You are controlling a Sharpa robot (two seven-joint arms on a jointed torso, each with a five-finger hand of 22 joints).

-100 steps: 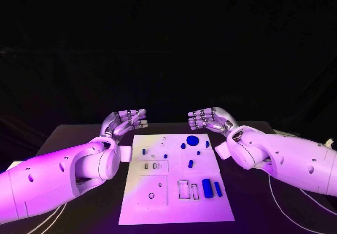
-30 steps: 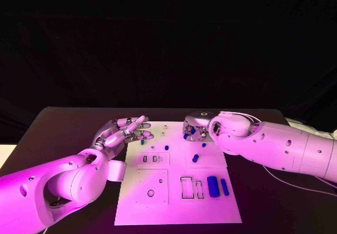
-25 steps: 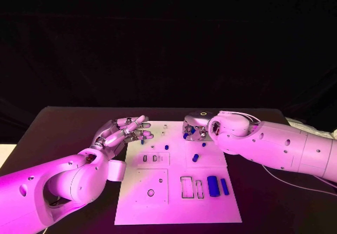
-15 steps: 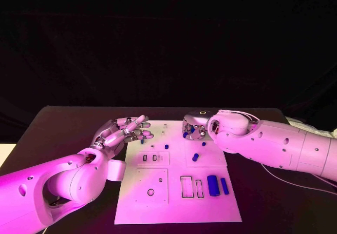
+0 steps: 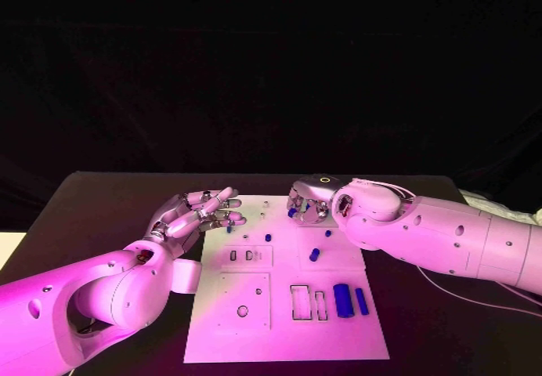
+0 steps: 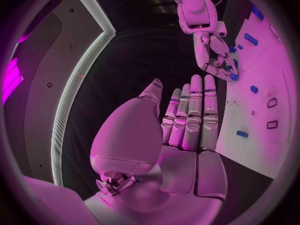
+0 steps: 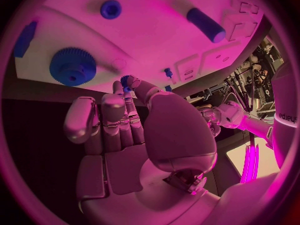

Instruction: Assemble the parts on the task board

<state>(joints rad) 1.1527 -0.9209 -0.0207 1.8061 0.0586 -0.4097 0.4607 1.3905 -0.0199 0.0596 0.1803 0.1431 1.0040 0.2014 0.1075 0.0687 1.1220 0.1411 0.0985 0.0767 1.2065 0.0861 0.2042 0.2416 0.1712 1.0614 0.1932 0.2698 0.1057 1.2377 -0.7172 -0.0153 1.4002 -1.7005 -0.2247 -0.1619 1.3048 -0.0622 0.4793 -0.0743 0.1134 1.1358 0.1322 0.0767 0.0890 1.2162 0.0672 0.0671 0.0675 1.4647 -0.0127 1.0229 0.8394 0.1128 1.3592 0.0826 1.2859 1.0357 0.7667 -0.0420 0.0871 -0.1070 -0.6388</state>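
Here, I am holding the right hand (image 5: 312, 205) over the far end of the task board (image 5: 283, 313), pinching a small blue geared part (image 7: 125, 80) between thumb and fingertip; in the head view this part (image 5: 293, 211) is showing just beneath the fingers. The large blue gear (image 7: 73, 66) is lying on the board close beside that hand, with a small blue ring (image 7: 110, 8) farther off. I am keeping the left hand (image 5: 201, 210) spread flat, fingers straight and together, holding nothing, hovering at the board's left far edge above the black worktop (image 5: 102, 211). On the board, a short blue peg (image 5: 314, 254) is lying mid-plate, and a thick blue cylinder (image 5: 341, 300) and a slimmer bar (image 5: 362, 301) are resting beside two rectangular slots (image 5: 307, 301).
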